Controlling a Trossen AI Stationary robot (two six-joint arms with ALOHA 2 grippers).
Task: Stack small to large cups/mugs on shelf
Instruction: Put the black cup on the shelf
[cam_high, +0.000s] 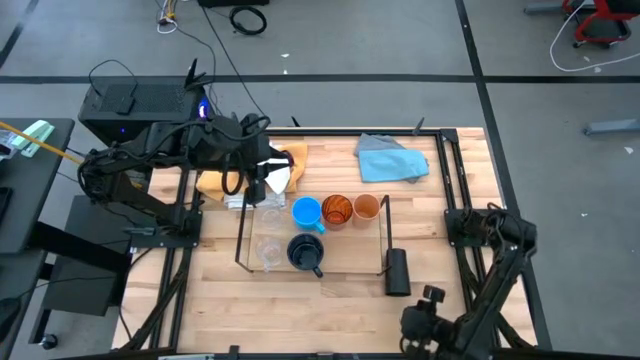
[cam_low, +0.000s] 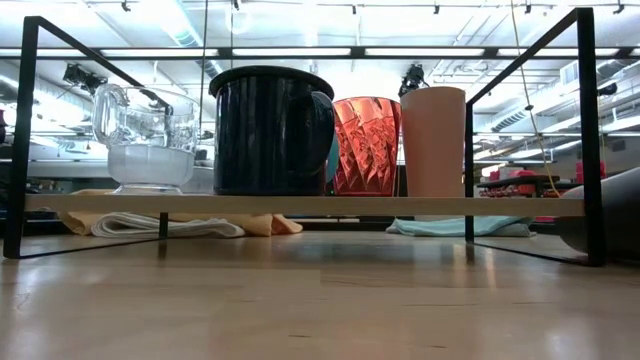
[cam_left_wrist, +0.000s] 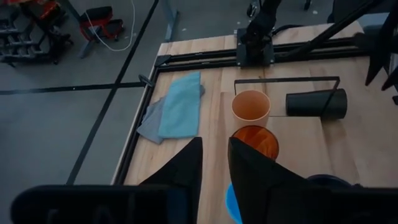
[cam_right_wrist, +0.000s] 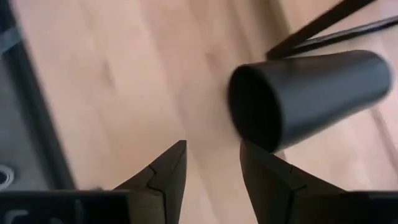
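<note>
Light-blue mug (cam_high: 306, 212), faceted amber tumbler (cam_high: 337, 210), peach cup (cam_high: 366, 208), navy mug (cam_high: 305, 252), black cup (cam_high: 398, 271)

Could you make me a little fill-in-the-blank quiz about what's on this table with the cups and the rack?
1. The black cup beside the shelf is lying on its ____.
2. The cloth at the table's far right side is light ____.
3. On the shelf, the small orange cup stands next to the ____ tumbler.
4. The navy mug stands ____ on the shelf.

Missing words: side; blue; amber-orange; upright
</note>
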